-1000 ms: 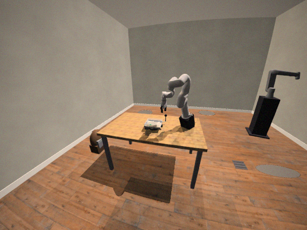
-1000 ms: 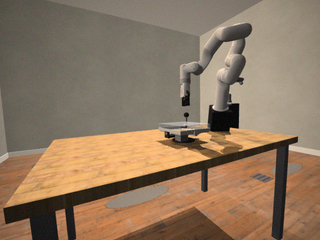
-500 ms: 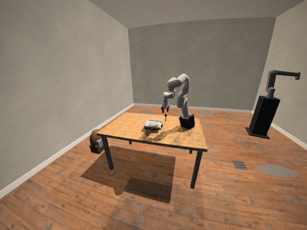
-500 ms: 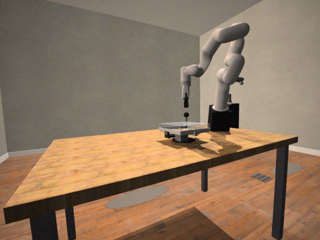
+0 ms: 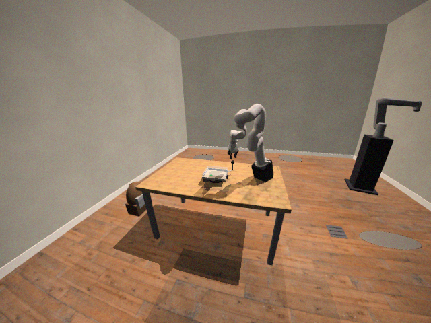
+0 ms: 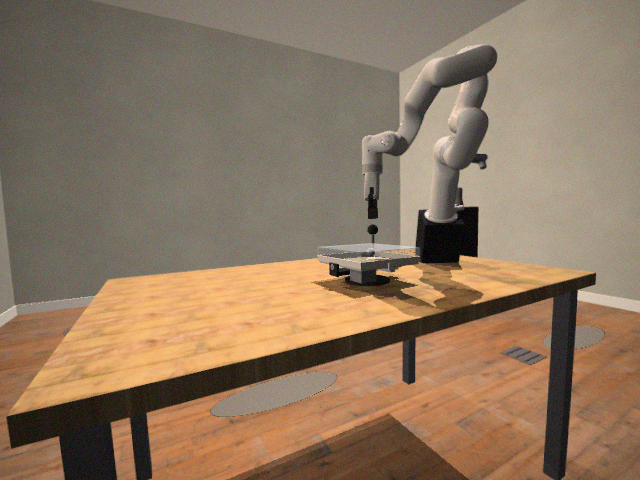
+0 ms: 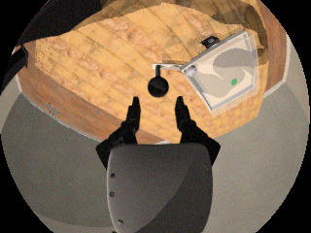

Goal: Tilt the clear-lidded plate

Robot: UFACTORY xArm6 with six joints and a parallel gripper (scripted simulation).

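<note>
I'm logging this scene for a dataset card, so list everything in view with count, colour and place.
Table: one, wooden top on dark legs, mid-room.
Plate: one, pale with a clear lid, on a grey pedestal on the table.
Green spot: one, printed on the plate.
Knob handle: one, black ball on a thin stem, at the plate's corner.
Steel ball: too small to make out.
Black pedestal with grey arm: one, by the right wall.
Brown object: one, on the floor beside the table.
Floor discs: several, grey.
Floor vent: one, grey.
Robot arm: one, white, on a black base.
Tool: one, black fingers, partly open above the knob, empty.
</note>
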